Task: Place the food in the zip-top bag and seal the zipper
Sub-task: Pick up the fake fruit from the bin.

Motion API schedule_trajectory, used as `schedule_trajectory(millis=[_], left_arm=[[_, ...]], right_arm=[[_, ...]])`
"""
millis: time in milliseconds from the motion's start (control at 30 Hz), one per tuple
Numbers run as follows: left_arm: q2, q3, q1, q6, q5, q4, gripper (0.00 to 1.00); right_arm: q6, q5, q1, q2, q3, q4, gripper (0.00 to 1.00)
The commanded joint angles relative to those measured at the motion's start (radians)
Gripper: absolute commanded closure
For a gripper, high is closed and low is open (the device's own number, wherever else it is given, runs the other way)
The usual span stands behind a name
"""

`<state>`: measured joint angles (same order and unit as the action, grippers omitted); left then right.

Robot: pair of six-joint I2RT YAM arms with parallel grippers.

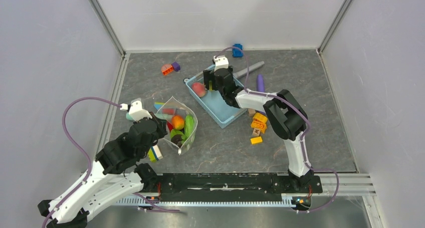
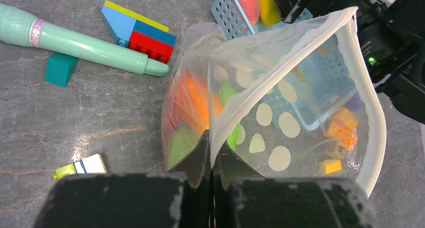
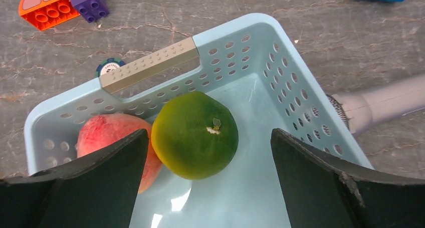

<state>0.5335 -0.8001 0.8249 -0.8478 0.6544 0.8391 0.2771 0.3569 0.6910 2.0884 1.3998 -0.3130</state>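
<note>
The zip-top bag (image 2: pixel 280 118) rim is clamped in the left gripper (image 2: pixel 210 150); the green citrus (image 3: pixel 195 135) in the basket (image 3: pixel 300 102), beneath the spread jaws of the right gripper (image 3: pixel 209 134), may be squirted aside if pinched off-centre.

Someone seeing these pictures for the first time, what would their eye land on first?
Probably the dotted zip-top bag at the left of the table, its mouth gaping and bright orange and green food inside, with the left gripper pinched shut on its rim. Next, the right gripper hangs wide open over the light-blue basket farther back, its fingers either side of a green-yellow fruit that lies beside a pink peach.
</note>
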Motion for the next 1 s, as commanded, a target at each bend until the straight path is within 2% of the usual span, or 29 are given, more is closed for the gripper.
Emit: schedule_trajectory(millis=[0, 267, 400, 467, 633, 800, 967], left_arm=[[-0.009, 0.006, -0.001, -0.010, 0.028, -0.040, 0.98], [-0.009, 0.011, -0.001, -0.010, 0.030, -0.044, 0.98], [-0.009, 0.013, -0.001, -0.010, 0.028, -0.046, 0.98], [-0.009, 0.011, -0.001, -0.010, 0.027, -0.046, 0.98], [-0.012, 0.016, -0.001, -0.010, 0.024, -0.050, 0.98], [-0.012, 0.021, -0.001, -0.011, 0.021, -0.058, 0.98], [-0.013, 0.019, -0.001, -0.008, 0.014, -0.060, 0.98]], right_arm=[[0.065, 0.023, -0.012, 0.061, 0.058, -0.099, 0.02], [0.136, -0.011, -0.026, 0.122, 0.058, -0.122, 0.03], [0.141, -0.035, -0.030, 0.127, 0.049, -0.131, 0.13], [0.141, -0.043, -0.031, 0.113, 0.026, -0.157, 0.21], [0.111, -0.057, -0.031, 0.033, -0.045, -0.214, 0.42], [0.054, -0.071, -0.032, -0.105, -0.132, -0.213, 0.51], [-0.002, -0.177, -0.030, -0.280, -0.231, -0.214, 0.53]])
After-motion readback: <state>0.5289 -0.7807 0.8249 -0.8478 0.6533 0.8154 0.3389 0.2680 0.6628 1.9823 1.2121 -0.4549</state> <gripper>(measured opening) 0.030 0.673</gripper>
